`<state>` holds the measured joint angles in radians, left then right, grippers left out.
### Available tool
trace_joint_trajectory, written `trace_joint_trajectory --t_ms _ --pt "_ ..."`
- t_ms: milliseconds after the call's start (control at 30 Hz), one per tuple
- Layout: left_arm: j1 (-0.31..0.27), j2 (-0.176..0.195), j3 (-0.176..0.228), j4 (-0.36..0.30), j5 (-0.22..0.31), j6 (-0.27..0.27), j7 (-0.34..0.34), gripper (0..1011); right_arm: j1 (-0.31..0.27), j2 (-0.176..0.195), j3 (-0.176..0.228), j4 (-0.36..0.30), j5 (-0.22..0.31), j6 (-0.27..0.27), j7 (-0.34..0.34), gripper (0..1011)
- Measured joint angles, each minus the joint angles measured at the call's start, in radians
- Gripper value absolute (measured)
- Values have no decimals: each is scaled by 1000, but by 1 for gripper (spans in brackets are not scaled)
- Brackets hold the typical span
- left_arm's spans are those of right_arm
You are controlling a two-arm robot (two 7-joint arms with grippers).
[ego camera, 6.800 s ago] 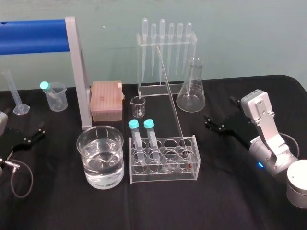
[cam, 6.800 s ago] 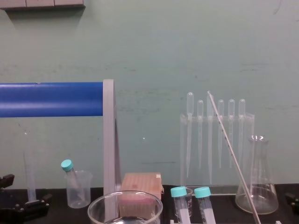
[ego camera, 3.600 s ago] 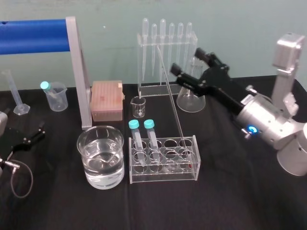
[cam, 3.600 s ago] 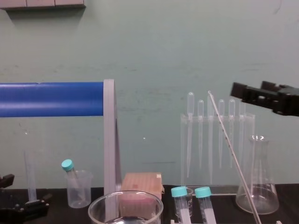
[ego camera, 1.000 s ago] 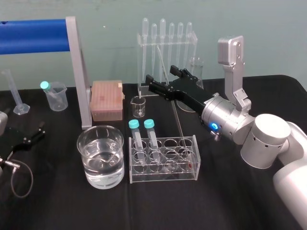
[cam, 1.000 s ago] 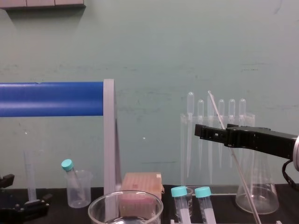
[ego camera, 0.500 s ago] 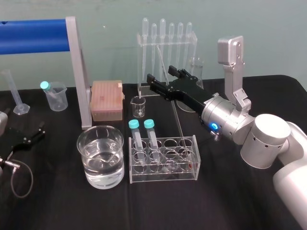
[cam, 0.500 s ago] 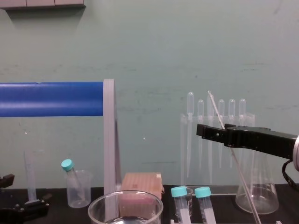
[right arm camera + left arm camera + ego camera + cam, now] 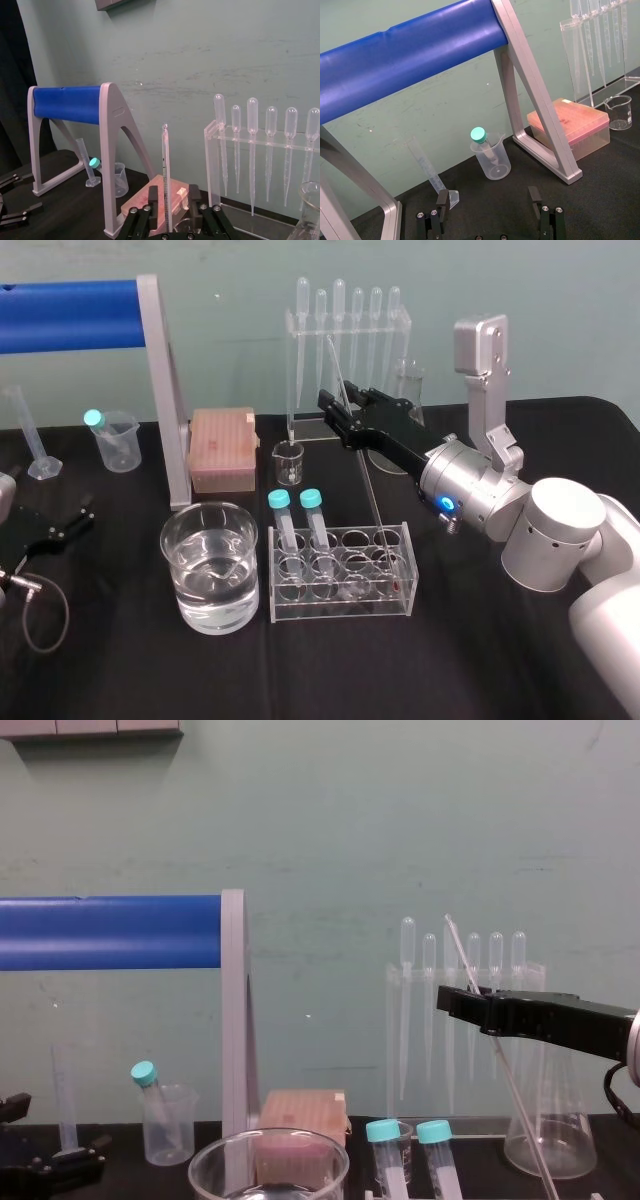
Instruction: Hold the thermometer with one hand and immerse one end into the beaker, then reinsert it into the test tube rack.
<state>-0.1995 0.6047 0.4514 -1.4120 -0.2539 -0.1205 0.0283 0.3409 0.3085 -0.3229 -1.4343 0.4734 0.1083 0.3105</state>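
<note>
The right tool point(image 9: 336, 400) has narrowed its fingers around the thermometer point(image 9: 371, 490), which leans in the test tube rack point(image 9: 340, 585); a gap remains, so no grip yet. The left tool point(image 9: 62, 530) lies parked, spread.

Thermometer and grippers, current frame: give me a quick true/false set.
1. The thermometer stands leaning in the test tube rack. True.
2. The right gripper is clamped shut on the thermometer. False: its fingers sit either side of the rod with gaps showing in the right wrist view.
3. The beaker holds clear liquid. True.
4. The left gripper holds a pipette. False: it sits open and empty at the robot's left.
</note>
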Motion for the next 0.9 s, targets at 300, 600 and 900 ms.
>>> trace_joint_trajectory --t_ms 300,600,900 --pt "0 0 0 0 0 0 0 1008 0 0 0 0 0 0 0 147" --pt "0 0 0 0 0 0 0 1008 0 0 0 0 0 0 0 55" --pt "0 0 0 0 0 0 0 1008 0 0 0 0 0 0 0 55"
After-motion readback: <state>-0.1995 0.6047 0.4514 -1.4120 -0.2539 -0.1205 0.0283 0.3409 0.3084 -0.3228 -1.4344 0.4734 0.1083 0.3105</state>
